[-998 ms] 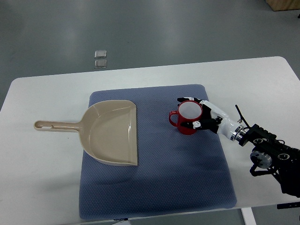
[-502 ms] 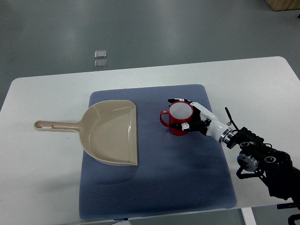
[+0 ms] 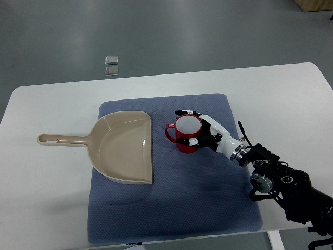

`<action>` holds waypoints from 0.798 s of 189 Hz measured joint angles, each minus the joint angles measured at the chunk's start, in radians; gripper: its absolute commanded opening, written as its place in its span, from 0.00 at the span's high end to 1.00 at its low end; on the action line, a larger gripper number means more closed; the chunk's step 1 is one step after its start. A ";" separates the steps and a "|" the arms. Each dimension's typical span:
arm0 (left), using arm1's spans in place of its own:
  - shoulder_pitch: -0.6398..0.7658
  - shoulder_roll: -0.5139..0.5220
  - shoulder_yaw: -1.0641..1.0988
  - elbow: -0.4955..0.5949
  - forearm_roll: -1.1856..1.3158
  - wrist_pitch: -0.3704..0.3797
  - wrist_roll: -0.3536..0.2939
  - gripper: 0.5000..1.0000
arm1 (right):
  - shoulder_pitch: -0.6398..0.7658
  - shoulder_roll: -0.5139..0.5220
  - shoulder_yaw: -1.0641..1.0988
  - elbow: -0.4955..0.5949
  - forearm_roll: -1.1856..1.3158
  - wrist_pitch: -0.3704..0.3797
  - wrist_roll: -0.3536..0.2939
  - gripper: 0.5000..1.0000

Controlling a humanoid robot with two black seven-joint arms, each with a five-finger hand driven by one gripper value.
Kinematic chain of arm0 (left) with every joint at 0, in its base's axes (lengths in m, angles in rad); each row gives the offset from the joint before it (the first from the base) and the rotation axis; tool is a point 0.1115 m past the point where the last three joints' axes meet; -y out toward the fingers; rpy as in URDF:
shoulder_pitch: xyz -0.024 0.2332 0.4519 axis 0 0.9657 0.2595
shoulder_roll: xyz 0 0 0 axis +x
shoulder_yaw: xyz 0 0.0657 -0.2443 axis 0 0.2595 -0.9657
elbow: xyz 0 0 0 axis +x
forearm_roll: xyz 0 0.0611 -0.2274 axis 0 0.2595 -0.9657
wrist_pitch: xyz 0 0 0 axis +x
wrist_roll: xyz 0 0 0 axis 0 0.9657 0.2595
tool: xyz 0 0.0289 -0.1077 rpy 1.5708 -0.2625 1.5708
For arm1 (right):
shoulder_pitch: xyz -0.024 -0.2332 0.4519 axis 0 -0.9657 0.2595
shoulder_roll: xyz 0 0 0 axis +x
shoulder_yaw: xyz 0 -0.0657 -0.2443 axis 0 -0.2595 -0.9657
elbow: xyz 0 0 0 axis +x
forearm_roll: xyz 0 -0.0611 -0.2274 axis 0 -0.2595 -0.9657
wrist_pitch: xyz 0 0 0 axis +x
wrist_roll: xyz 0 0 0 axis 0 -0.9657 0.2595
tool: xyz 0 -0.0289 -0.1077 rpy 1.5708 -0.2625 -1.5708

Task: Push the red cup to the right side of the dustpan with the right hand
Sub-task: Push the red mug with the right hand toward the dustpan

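Observation:
The red cup, white inside, stands upright on the blue mat with its handle pointing left, a short gap to the right of the beige dustpan. My right hand comes in from the lower right and is open. It cups the cup's right side, with its fingers along the far rim and its thumb on the near side. The dustpan lies flat, its handle pointing left onto the white table. The left arm is out of view.
The blue mat covers the middle of the white table. The table's edges lie near the frame's bottom and right. Two small square plates sit on the grey floor beyond the table.
My right hand has moved left across the mat, sliding the red cup with it from the mat's right part to close beside the dustpan's right edge.

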 measured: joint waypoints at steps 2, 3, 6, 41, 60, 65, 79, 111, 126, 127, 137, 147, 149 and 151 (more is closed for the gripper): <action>0.000 0.000 0.000 0.000 0.000 0.000 0.000 0.00 | 0.000 0.001 0.000 0.000 0.000 0.000 0.000 0.14; 0.000 0.000 0.000 0.000 0.000 0.000 0.000 0.00 | 0.000 0.001 0.000 0.000 0.000 0.000 0.000 0.14; 0.000 0.000 0.000 0.000 0.000 0.000 0.000 0.00 | 0.000 0.003 0.000 0.000 0.000 0.000 0.000 0.14; 0.000 0.000 -0.001 0.000 0.000 0.000 0.000 0.00 | 0.018 0.020 -0.021 0.001 0.000 -0.002 0.000 0.14; 0.000 0.000 -0.002 0.001 0.000 0.000 0.000 0.00 | 0.025 0.027 -0.038 0.001 0.000 -0.015 0.000 0.14; 0.000 0.000 -0.002 0.001 0.000 0.000 0.000 0.00 | 0.025 0.029 -0.041 0.001 0.000 -0.017 0.000 0.14; 0.000 0.000 -0.003 0.001 0.000 0.000 0.000 0.00 | 0.026 0.031 -0.047 0.002 0.000 -0.020 0.000 0.14; 0.001 0.000 -0.004 0.002 0.000 0.000 0.000 0.00 | 0.026 0.032 -0.063 0.004 0.001 -0.022 0.000 0.14; 0.001 0.000 -0.005 0.002 0.000 0.000 -0.001 0.00 | 0.026 0.032 -0.067 0.005 0.001 -0.022 0.000 0.14; 0.001 0.000 -0.005 0.002 0.000 0.000 -0.001 0.00 | 0.026 0.032 -0.068 0.005 0.001 -0.022 0.000 0.14; 0.001 0.000 -0.004 0.002 0.000 0.000 -0.001 0.00 | 0.026 0.032 -0.068 0.006 0.001 -0.022 0.000 0.14; 0.002 0.000 -0.004 0.002 0.000 0.000 -0.001 0.00 | 0.025 0.032 -0.069 0.007 0.001 -0.022 0.000 0.14; 0.002 0.000 -0.004 0.002 0.000 0.000 -0.001 0.00 | 0.025 0.032 -0.069 0.008 0.001 -0.022 0.000 0.14; 0.002 0.000 -0.004 0.002 0.000 0.000 -0.001 0.00 | 0.025 0.032 -0.069 0.008 0.001 -0.022 0.000 0.14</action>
